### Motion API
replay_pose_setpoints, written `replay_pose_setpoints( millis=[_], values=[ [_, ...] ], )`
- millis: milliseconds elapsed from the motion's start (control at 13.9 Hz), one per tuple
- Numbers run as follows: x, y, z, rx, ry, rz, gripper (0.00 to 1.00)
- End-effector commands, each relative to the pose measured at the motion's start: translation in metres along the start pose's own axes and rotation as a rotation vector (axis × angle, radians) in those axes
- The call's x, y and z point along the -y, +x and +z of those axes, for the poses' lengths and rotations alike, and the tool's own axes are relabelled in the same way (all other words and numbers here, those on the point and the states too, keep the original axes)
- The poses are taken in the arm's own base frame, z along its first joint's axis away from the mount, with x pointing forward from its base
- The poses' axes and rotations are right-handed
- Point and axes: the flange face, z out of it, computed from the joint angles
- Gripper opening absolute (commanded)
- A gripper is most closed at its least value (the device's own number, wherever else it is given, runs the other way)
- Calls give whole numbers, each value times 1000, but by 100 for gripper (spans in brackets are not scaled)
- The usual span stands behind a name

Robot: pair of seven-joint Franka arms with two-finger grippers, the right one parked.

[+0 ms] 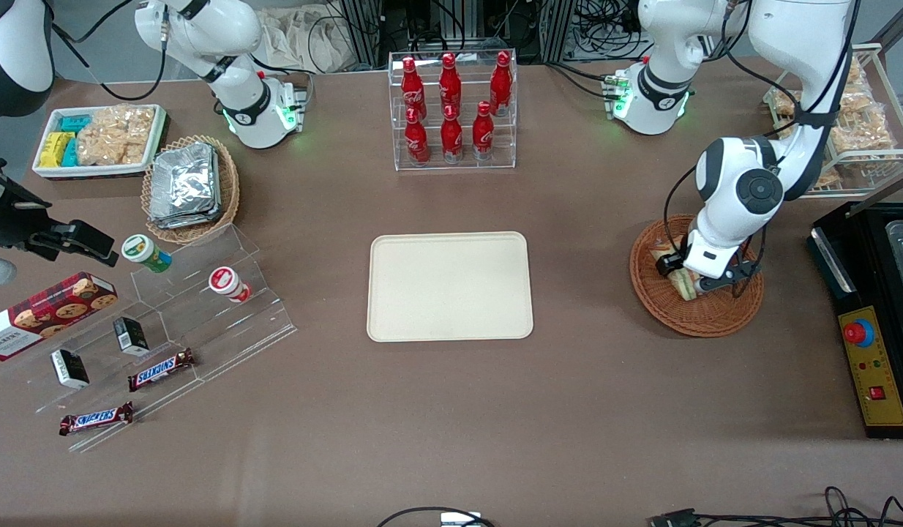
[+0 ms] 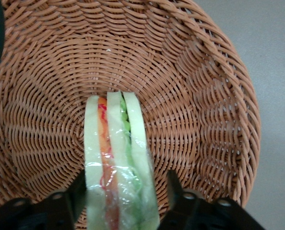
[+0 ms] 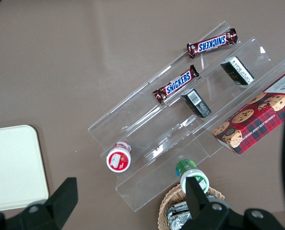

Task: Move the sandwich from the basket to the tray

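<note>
At the right of the front view, the left arm's gripper [image 1: 704, 282] is down inside the reddish-brown wicker basket [image 1: 737, 315]. The wrist view shows its fingers [image 2: 77, 191] standing on either side of the clear-wrapped sandwich [image 2: 118, 163], still well open; they are closing, but do not yet grip it. The sandwich stands on edge on the basket floor. To do this step well, the squeeze should stay light enough not to crush the soft bread, and the lift should go straight up to clear the basket rim before the arm swings toward the cream tray [image 1: 450, 287] at the frame's centre, which lies bare.
</note>
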Motion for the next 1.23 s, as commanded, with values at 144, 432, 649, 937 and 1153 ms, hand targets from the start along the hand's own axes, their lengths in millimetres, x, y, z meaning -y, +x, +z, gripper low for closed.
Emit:
replay_pose_setpoints(
  millis=[144,432,649,937,1153],
  values=[
    [9,4,-7,-1,14,-11,21],
    [13,15,-76,39,45,28,21],
    [10,50,-174,127,93,71,21],
    [2,65,-301,150,99,163,21],
    [-15,62,-357,134,81,246,21]
  ],
)
